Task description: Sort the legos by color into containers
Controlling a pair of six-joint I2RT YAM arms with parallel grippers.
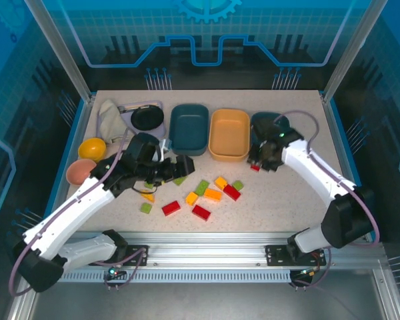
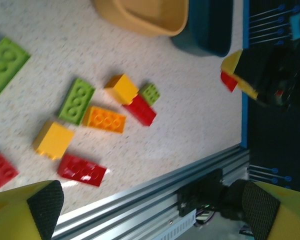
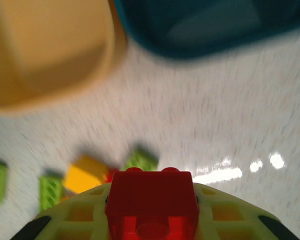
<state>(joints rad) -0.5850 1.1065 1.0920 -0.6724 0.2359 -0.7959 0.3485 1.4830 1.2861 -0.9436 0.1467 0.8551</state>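
1. The right hand (image 1: 257, 163) is gripping a red brick (image 3: 152, 202), with its jaws drawn in on the brick's sides. The brick is hanging just off the orange tray's (image 1: 229, 133) near right corner, clear of the surface (image 1: 273, 200).
2. Key relation: from this hand, a teal tray (image 3: 215, 20) is lying ahead and slightly right, just right of the orange tray. The orange tray itself is lying ahead-left. Both rims are near, so I am judging that a short forward reach will do for either. The frames do not settle which tray takes red.
3. Long axis: the brick is looking nearly square in the right wrist view, with two studs along its far edge. I cannot tell its length.
4. The left hand (image 2: 150, 212) is standing wide open and holding nothing, near-left of the orange tray. The loose bricks (image 2: 105, 120) are lying off that tray's near edge. The right arm is nearer the teal tray.
5. Views: the right wrist view is showing the grip itself. In the top view the arm is covering much of the teal tray. The left wrist view is catching the red corner poking out of the right hand.
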